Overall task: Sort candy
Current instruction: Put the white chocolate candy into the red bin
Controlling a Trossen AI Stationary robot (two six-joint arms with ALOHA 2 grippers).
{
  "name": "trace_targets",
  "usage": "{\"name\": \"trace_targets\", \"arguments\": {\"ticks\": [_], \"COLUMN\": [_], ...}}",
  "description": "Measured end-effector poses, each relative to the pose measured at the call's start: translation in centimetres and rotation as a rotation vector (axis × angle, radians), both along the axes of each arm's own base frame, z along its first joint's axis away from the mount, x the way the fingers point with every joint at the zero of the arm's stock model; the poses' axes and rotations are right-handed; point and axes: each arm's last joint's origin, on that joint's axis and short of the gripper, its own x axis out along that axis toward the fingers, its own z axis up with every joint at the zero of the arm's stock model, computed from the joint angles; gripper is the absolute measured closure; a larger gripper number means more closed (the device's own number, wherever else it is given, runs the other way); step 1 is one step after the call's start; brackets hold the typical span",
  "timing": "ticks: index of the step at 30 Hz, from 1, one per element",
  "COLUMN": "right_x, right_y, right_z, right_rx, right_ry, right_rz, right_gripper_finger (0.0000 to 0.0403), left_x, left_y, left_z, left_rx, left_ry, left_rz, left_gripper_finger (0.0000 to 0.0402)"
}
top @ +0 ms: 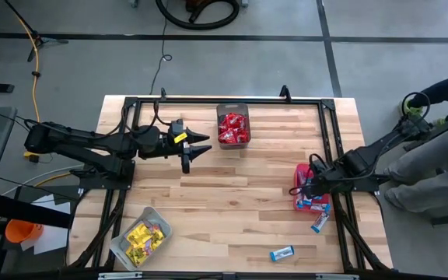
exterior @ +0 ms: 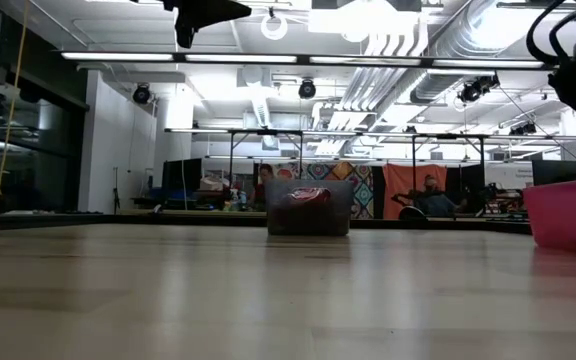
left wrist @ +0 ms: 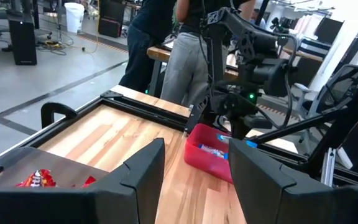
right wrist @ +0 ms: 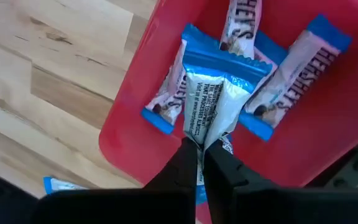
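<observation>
My right gripper (right wrist: pixel 201 163) hovers over the red bin (top: pixel 298 177) at the table's right edge, shut on a blue-and-white candy packet (right wrist: pixel 216 99). More blue-and-white packets (right wrist: pixel 294 68) lie in that bin. Two others (top: pixel 321 224) (top: pixel 282 253) lie flat on the table near it. My left gripper (top: pixel 197 152) waits open above the table, level, beside the translucent grey bin (top: pixel 233 127) of red candy. Yellow candy fills the clear grey bin (top: pixel 141 237) at the near left. My right gripper pinches the white middle of the packet (right wrist: pixel 199 135) between its two fingers (right wrist: pixel 182 165). The fingers come from above, slanting down. The packet sticks out beyond the fingertips over the inside of the red bin; whether it touches the packets beneath, I cannot tell.
A black frame (top: pixel 329 124) runs round the table's edges. A person (top: pixel 434 163) stands just past the right edge, behind the right arm. Bare wood (top: pixel 232 202) lies between the three bins.
</observation>
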Motion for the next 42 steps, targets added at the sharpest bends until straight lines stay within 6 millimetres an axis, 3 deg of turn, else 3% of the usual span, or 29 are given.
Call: {"name": "trace_targets", "arguments": {"ticks": [5, 15, 19, 23, 30, 33, 37, 42], "right_x": [0.0, 0.0, 0.2, 1.8, 6.1, 7.2, 8.7, 10.3], "right_y": [0.0, 0.3, 0.4, 0.9, 2.5, 3.0, 4.0, 5.6], "right_z": [0.2, 0.3, 1.2, 4.1, 10.9, 12.7, 14.6, 16.1], "right_rx": [-0.006, 0.081, 0.133, 0.123, -0.003, -0.047, -0.08, -0.134], "right_ry": [-0.003, 0.022, -0.071, -0.398, -1.261, -1.411, -1.275, -0.805], "right_rz": [-0.017, 0.054, 0.079, 0.05, 0.095, 0.074, 0.198, 0.479], "right_gripper_finger": [0.037, 0.0233, 0.0206, 0.0202, 0.0202, 0.0202, 0.0201, 0.0201], "left_x": [0.0, -0.1, -0.1, -0.1, -0.1, 0.0, 0.0, 0.0], "left_y": [0.0, 0.0, 0.0, 0.0, 0.0, 0.0, 0.0, 0.0], "left_z": [0.0, -0.5, -0.5, -0.4, -0.4, -0.4, -0.4, -0.4], "left_rx": [0.001, 0.002, 0.002, 0.002, 0.002, 0.002, 0.001, 0.001], "left_ry": [0.005, 0.051, 0.049, 0.045, 0.045, 0.045, 0.045, 0.045], "left_rz": [0.0, 0.0, 0.0, 0.0, 0.001, 0.001, 0.001, 0.001], "left_gripper_finger": [0.0237, 0.0237, 0.0237, 0.0237, 0.0237, 0.0237, 0.0237, 0.0237]}}
